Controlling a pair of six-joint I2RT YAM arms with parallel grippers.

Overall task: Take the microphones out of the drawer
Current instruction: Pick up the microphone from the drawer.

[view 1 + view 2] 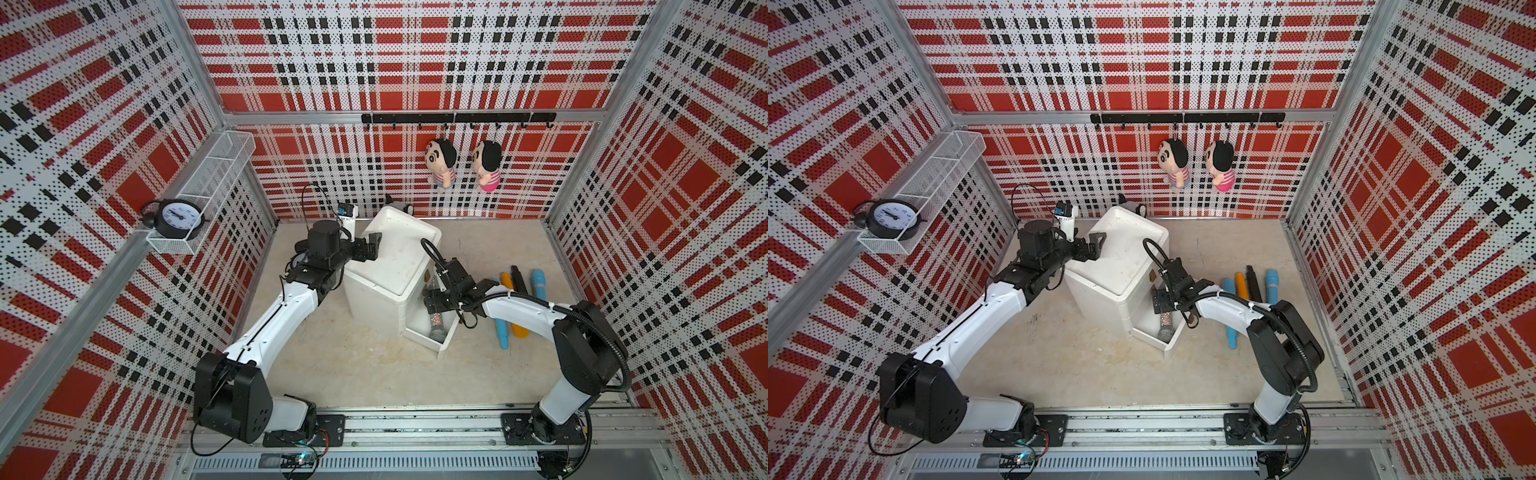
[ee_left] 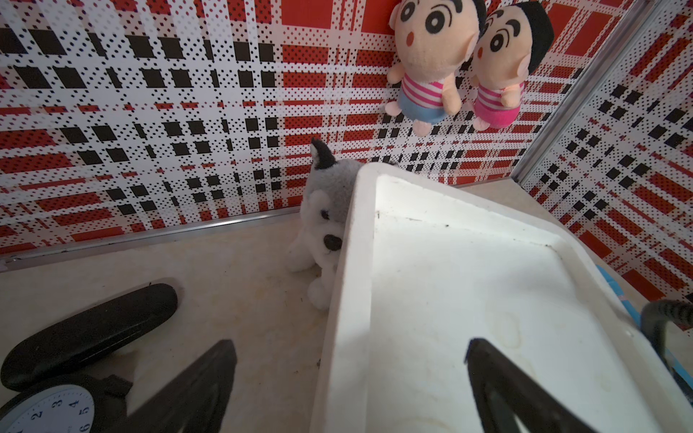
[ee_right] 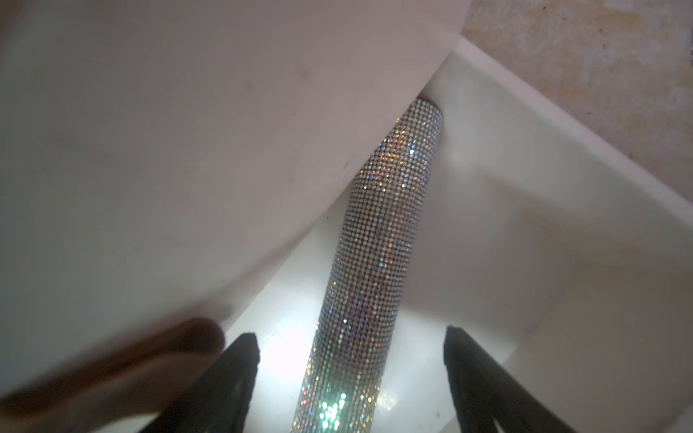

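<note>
A glittery silver microphone (image 1: 436,327) (image 1: 1166,326) lies in the pulled-out bottom drawer (image 1: 449,338) (image 1: 1177,337) of a white cabinet (image 1: 395,257). My right gripper (image 1: 432,305) (image 3: 350,333) reaches down into the drawer. It is open, its black fingers (image 3: 240,360) on either side of the microphone (image 3: 375,262) handle with a gap on each side. The handle's far end runs under the cabinet front. My left gripper (image 1: 370,247) (image 2: 350,342) is open over the cabinet's top left rim (image 2: 348,300), one finger outside it and one above the top.
Several blue, orange and black microphones (image 1: 519,291) lie on the floor right of the cabinet, beside my right arm. A husky plush (image 2: 326,210) sits behind the cabinet. Two dolls (image 1: 441,162) hang on the back wall. A clock (image 1: 178,216) stands on the left wire shelf.
</note>
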